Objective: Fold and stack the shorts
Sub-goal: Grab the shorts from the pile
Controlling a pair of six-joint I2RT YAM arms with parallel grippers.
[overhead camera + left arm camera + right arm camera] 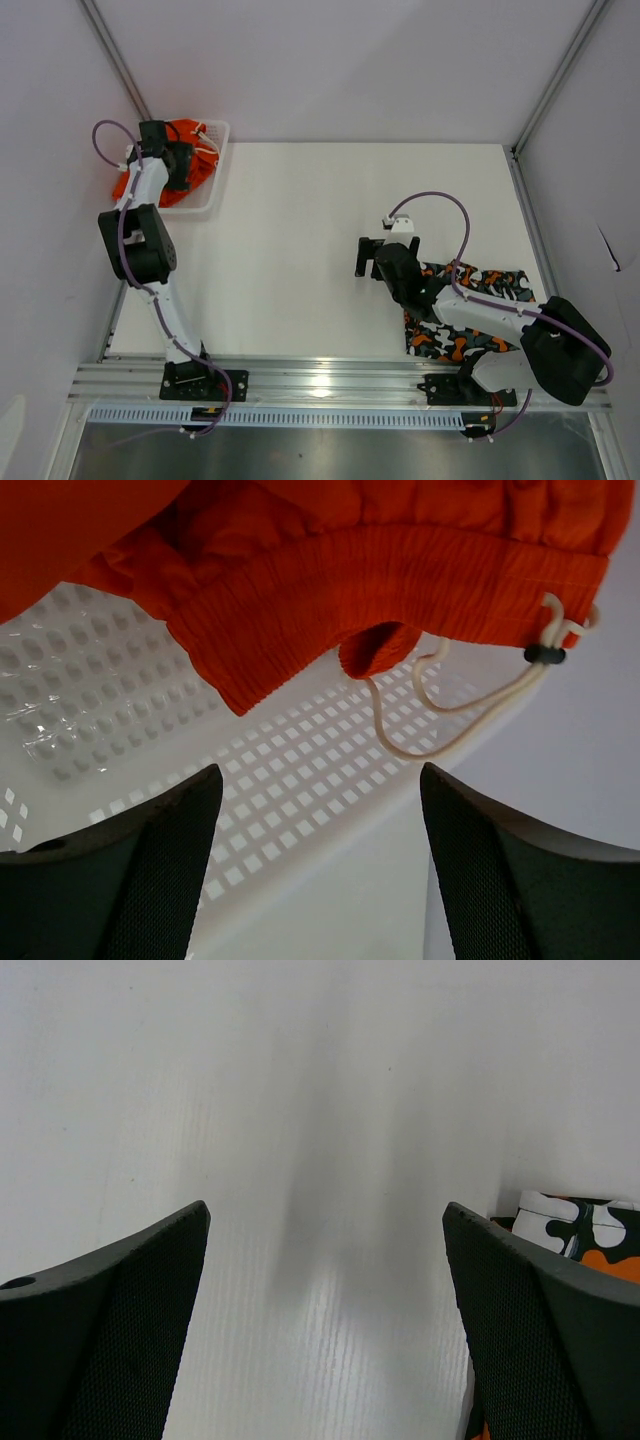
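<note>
The plain orange shorts [190,150] lie bunched in the white mesh basket [205,207] at the table's far left. In the left wrist view their ribbed waistband [400,570] and white drawstring [450,715] hang over the basket wall [280,780]. My left gripper [185,178] [320,775] hovers over the basket, open, with nothing between its fingers and just short of the waistband. The patterned shorts [470,315] [580,1225] lie folded at the near right, partly under my right arm. My right gripper [366,258] [325,1210] is open above bare table to the left of them.
The white table [320,230] is closed in by white walls with metal posts [555,75] at the back corners. An aluminium rail [330,380] runs along the near edge and carries both arm bases.
</note>
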